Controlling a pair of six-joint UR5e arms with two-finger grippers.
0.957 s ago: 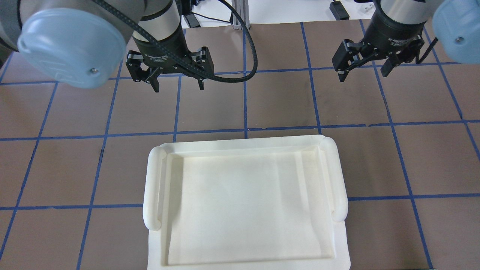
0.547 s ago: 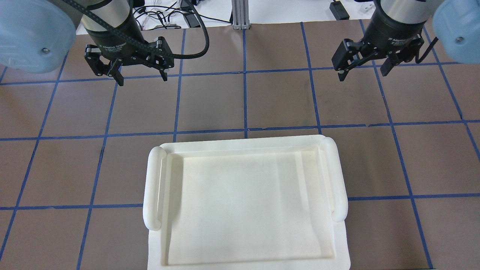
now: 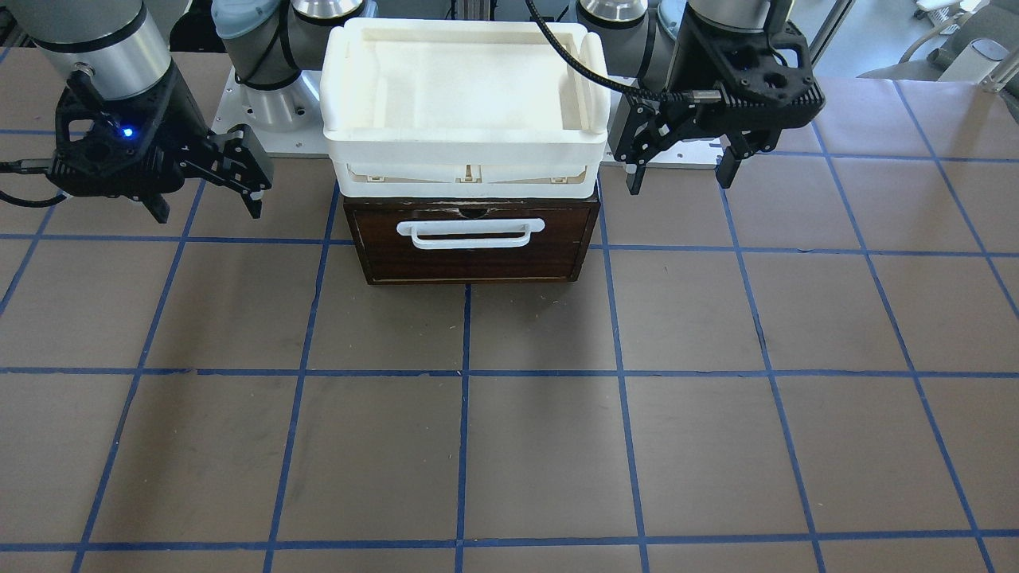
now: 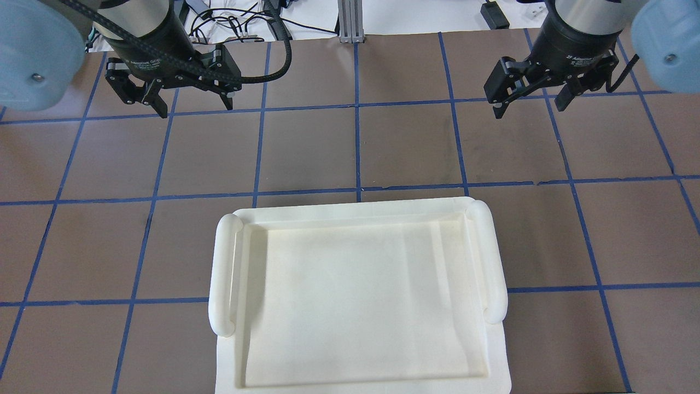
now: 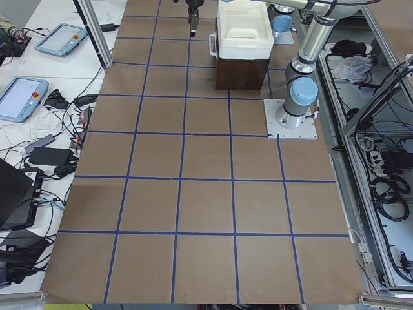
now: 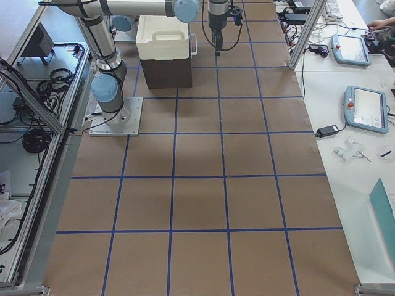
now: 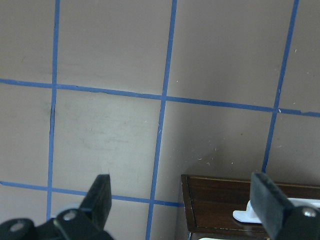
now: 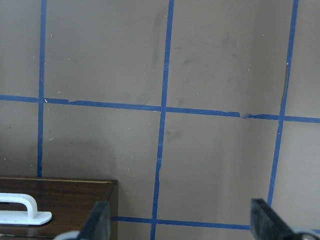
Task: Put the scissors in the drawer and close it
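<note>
The drawer [image 3: 470,256] is shut, its dark brown front and white bar handle [image 3: 470,232] facing away from me. Its front also shows in the left wrist view [image 7: 225,200] and the right wrist view [image 8: 65,200]. The scissors show in no view. My left gripper [image 4: 196,109] [image 3: 678,181] is open and empty, held above the table beside the cabinet, on my left. My right gripper [image 4: 528,110] [image 3: 208,211] is open and empty, beside the cabinet, on my right.
A white plastic tub [image 4: 221,273] sits on top of the dark cabinet [image 5: 242,74] and hides it from overhead. The brown table [image 3: 509,446] has a blue tape grid. Tablets and cables lie on side benches [image 5: 39,97].
My left arm has swung left and away from the table's middle, its gripper staying open. The right arm has not moved.
</note>
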